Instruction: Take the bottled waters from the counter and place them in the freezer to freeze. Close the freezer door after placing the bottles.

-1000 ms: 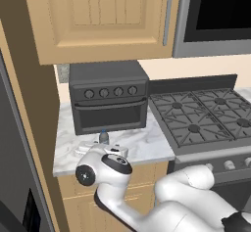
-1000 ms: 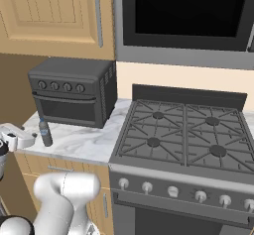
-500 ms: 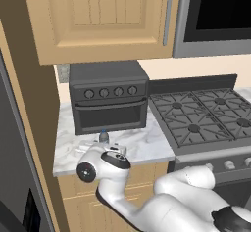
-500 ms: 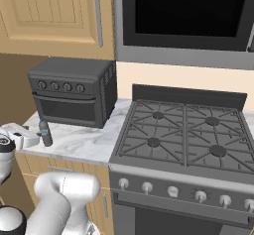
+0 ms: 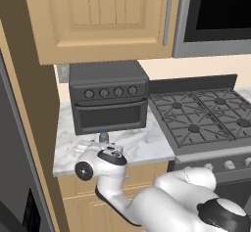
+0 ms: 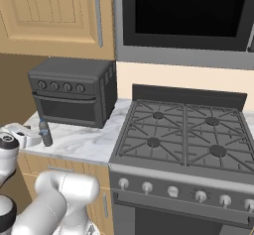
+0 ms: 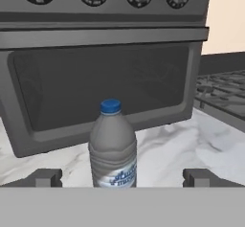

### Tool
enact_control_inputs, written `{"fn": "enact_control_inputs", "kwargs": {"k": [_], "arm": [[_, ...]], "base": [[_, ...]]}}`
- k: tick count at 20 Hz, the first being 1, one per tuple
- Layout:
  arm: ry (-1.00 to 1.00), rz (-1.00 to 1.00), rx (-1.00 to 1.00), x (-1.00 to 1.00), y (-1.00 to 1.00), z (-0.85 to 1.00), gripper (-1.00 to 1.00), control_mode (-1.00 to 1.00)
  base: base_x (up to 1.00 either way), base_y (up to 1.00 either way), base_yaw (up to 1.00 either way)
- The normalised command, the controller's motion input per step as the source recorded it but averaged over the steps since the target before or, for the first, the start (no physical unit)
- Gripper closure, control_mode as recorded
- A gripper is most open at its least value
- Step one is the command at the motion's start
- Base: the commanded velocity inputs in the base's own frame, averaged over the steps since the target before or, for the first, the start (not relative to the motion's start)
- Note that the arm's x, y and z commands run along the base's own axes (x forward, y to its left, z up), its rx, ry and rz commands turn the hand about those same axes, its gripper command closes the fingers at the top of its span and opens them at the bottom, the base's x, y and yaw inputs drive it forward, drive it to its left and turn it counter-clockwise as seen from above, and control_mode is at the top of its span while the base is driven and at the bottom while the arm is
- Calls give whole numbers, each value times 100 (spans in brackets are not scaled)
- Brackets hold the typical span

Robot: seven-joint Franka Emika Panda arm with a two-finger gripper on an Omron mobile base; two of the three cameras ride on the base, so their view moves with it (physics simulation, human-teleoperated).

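Observation:
One bottled water point(image 7: 113, 147), translucent grey with a blue cap, stands upright on the white marble counter point(image 5: 142, 145) just in front of the toaster oven. In the hand view my gripper point(image 7: 122, 178) is open, its two dark fingertips point(image 7: 45, 177) wide apart on either side of the bottle's base without touching it. From the base views the white hand point(image 5: 95, 150) hovers at the counter's front edge, right before the bottle point(image 5: 103, 136); the same bottle point(image 6: 45, 132) stands beside the hand point(image 6: 25, 136). The freezer and its door are out of view.
A dark toaster oven point(image 5: 109, 99) stands at the back of the counter, close behind the bottle. The black gas stove point(image 5: 206, 118) adjoins on the right. Wooden wall cabinets point(image 5: 108, 15) hang above. A grey refrigerator face point(image 5: 10, 152) runs along the left edge.
The hand has eased slightly closer to the bottle. The jaws have stayed wide open and the bottle has not moved.

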Motion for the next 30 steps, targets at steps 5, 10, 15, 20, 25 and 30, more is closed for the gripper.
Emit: {"fn": "enact_control_inputs", "kwargs": {"k": [5, 10, 15, 20, 25, 30], "arm": [[0, 0, 0, 18, 9, -13, -100, -100], [0, 0, 0, 20, 5, -6, -100, -100], [0, 0, 0, 5, 0, -7, -100, -100], [0, -1, 0, 1, 0, -8, -100, -100], [0, -2, 0, 0, 0, -7, -100, -100], [0, -2, 0, 0, 0, -1, -100, -100]], "base": [[0, 0, 0], [0, 0, 0], [0, 0, 0], [0, 0, 0], [0, 0, 0], [0, 0, 0]]}}
